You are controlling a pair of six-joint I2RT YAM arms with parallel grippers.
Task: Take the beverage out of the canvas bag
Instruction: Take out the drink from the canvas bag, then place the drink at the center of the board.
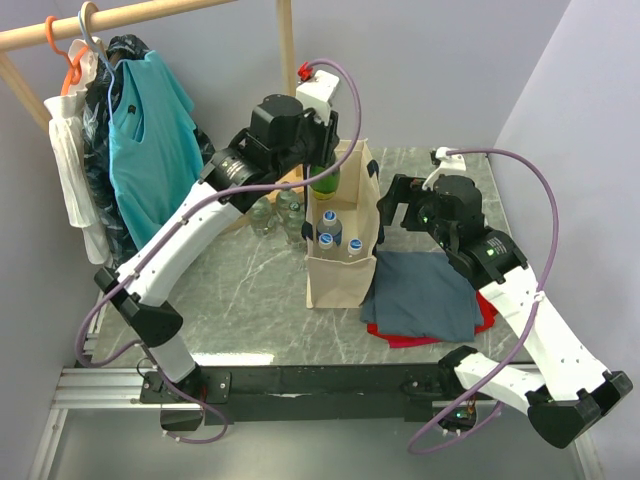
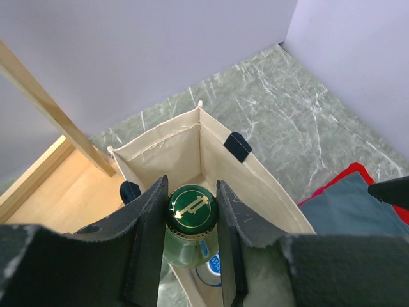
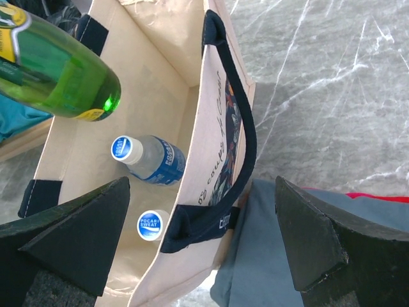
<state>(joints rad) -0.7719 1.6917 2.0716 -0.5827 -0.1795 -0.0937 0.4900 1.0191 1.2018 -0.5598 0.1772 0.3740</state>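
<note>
Left claw [image 2: 192,192]: pressed onto the neck of a green bottle [image 2: 190,206], one dark finger on each side just under the gold-printed cap.
Right claw [image 3: 201,192]: spread wide, holding nothing, poised over the bag's near right rim and navy handle [image 3: 246,128].
Left arm: stretched far forward and up from its base, wrist nearly level over the far end of the bag.
Right arm: bent at the elbow, wrist raised beside the bag's right rim.
Table [image 1: 250,290]: grey-green marbled top, pale lilac walls behind and to the right.
Clothes rack [image 1: 100,20]: wooden rail at far left with a teal top [image 1: 150,140] hanging from it.
Canvas bag [image 1: 340,280]: upright and open at mid-table.
Grey-blue cloth [image 1: 425,290]: folded, touching the bag's right side, lying on something red [image 1: 400,338].
Green bottle: hanging tilted over the far half of the bag's mouth.
Pocari Sweat bottles [image 3: 150,157]: blue-capped, standing on the bag's floor.
Hard to tell: whether the green bottle's base has cleared the rim; the clear containers [image 1: 275,215] left of the bag are partly hidden by the left arm.
</note>
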